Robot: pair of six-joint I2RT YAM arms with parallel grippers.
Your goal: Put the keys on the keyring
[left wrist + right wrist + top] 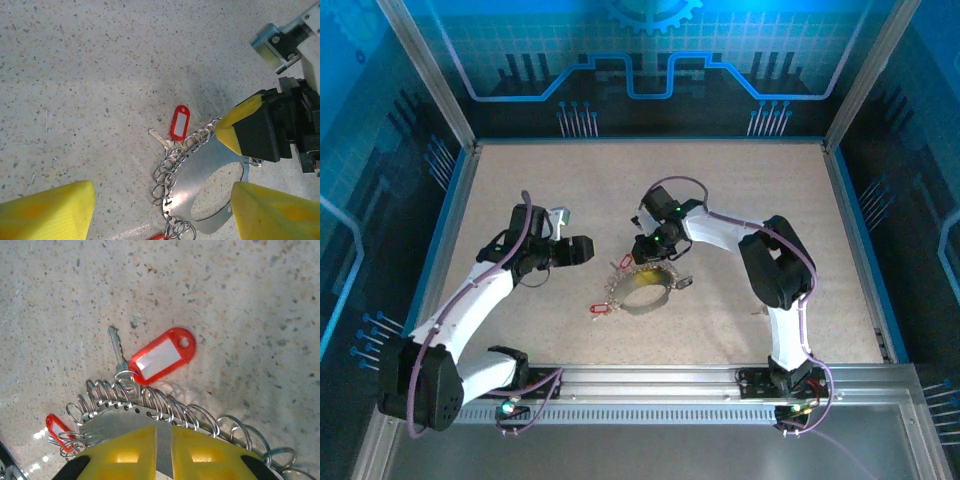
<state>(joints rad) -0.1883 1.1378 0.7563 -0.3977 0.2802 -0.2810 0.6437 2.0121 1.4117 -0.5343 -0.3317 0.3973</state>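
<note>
- Near the middle of the table (570,180), seen from above, the keyring (642,300) lies flat. It is a silver ring-shaped plate with small wire rings (613,285) along its left edge.
- A red tag (625,261) shows at its upper left and a second red tag (601,308) at its lower left.
- The right gripper (650,265) comes down on the plate's far rim, while the left gripper (588,250) hangs to the left, apart from the plate.
- On the left wrist camera, the left gripper (164,200) has its yellow fingers (50,215) spread wide and grips nothing.
- Beyond them the keyring (200,175) rests on the speckled table, with the small wire rings (167,172) strung along its rim.
- A silver key (157,136) and the red tag (179,122) lie just outside that rim, and the second red tag (157,236) peeks in at the bottom edge.
- The right gripper (235,127) hovers over the plate's edge.
- On the right wrist camera, the right gripper (164,445) is over the keyring (117,422), with the plate beyond its two yellow fingers (120,455).
- The silver key (116,346) and the red tag (162,355) meet one wire ring at the rim.
- The second red tag (57,427) sits at the lower left.
</note>
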